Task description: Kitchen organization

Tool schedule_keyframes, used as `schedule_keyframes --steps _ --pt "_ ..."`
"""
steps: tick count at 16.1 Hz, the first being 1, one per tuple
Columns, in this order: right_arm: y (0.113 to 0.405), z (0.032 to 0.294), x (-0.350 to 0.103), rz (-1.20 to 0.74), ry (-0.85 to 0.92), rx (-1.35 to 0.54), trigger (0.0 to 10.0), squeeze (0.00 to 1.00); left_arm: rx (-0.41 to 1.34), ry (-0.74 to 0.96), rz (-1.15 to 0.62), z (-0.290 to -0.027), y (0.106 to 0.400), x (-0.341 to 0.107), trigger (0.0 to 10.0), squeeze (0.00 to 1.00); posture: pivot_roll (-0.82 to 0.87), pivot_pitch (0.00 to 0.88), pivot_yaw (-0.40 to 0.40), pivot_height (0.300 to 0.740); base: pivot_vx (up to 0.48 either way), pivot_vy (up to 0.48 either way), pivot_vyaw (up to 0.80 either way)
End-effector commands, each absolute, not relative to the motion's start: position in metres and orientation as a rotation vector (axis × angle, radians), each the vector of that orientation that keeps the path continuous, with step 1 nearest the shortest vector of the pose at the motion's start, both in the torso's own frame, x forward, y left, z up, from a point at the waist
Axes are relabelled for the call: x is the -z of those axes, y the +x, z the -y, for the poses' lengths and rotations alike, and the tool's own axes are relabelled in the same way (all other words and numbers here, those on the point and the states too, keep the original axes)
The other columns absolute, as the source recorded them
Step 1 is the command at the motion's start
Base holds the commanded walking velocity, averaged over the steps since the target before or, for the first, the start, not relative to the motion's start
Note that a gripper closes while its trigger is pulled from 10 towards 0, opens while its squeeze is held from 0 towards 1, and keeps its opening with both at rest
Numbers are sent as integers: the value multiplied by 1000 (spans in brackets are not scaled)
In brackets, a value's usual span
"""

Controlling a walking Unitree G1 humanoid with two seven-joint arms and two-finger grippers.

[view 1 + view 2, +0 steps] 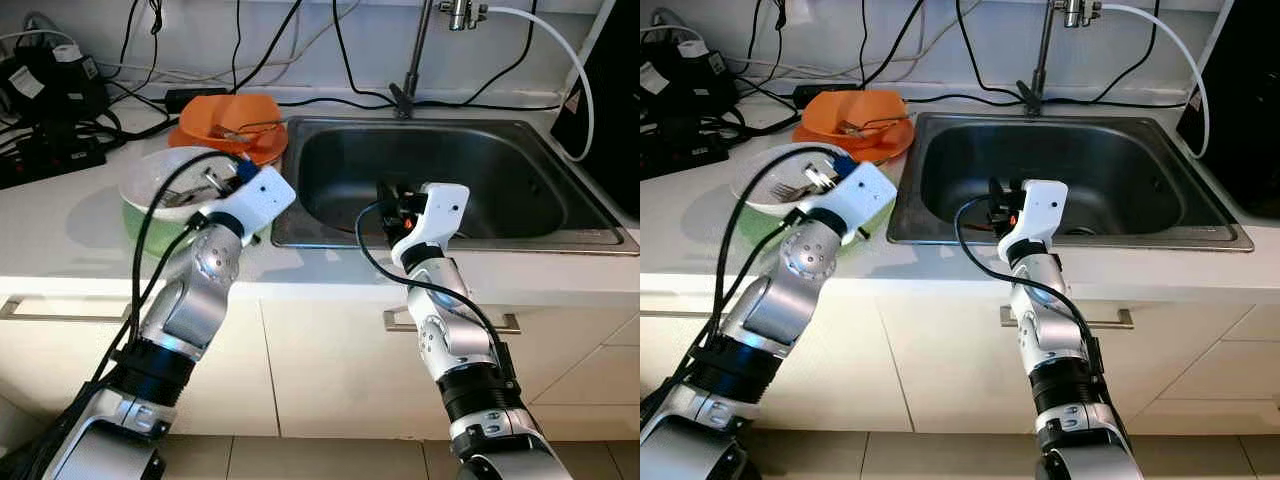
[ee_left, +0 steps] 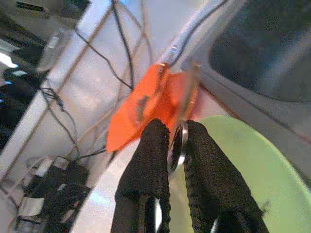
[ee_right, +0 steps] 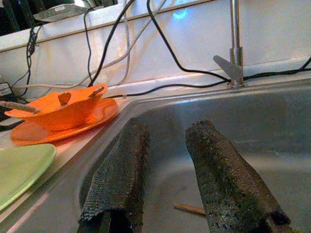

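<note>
Far left, at about ten o'clock on the counter (image 1: 60, 230): a tangle of black power strips and cables (image 1: 50, 110), untouched.

Next along, at nine o'clock from the sink: a white bowl (image 1: 765, 180) sitting on a green plate (image 1: 150, 225), with cutlery lying in the bowl. Hovering right over it, the left gripper (image 2: 176, 145), fingers pinched on a thin metal utensil (image 2: 179, 145), most likely a fork or spoon handle, seen edge-on in the left wrist view. Judged as mid-transfer: lifted out or about to go in, cannot tell which.

Behind that, at eleven o'clock: an orange bowl (image 1: 232, 115) stacked on an orange plate (image 3: 63, 124), utensils resting inside.

Centre to right: the steel sink (image 1: 520, 130), nearly bare, only a brown-handled utensil on the basin floor. Poised above its near rim, the right gripper (image 3: 167, 165), fingers spread apart, holding nothing.

Progress judged early: dishes grouped but still on the counter, cutlery not yet sorted, only one utensil in the sink.
</note>
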State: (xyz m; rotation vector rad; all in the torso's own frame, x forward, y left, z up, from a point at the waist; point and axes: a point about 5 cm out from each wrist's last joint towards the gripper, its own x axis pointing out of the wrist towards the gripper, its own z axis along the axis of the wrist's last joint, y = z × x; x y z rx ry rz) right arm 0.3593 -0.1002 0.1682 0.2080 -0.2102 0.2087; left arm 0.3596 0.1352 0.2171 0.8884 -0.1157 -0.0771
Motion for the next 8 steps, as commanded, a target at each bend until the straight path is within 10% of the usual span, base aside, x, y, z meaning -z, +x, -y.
schedule_keyframes --steps 1,2,3,4,8 --pt "359 101 -167 204 216 -207 10000 0 22 878 181 -138 361 -235 10000 0 20 15 -10 740 0 0 0" --pt "359 101 -168 203 216 -207 10000 0 9 858 194 -139 361 -238 10000 0 19 15 -9 740 0 0 0" --pt "359 101 -167 203 216 -207 10000 0 3 854 200 -139 361 -239 3294 0 19 15 -9 740 0 0 0" --pt "359 101 -167 202 216 -206 10000 0 -1 847 205 -139 360 -240 0 0 20 15 -10 740 0 0 0" --pt "360 101 -168 202 215 -205 10000 0 -4 844 215 -138 360 -241 0 0 20 16 -12 740 0 0 0"
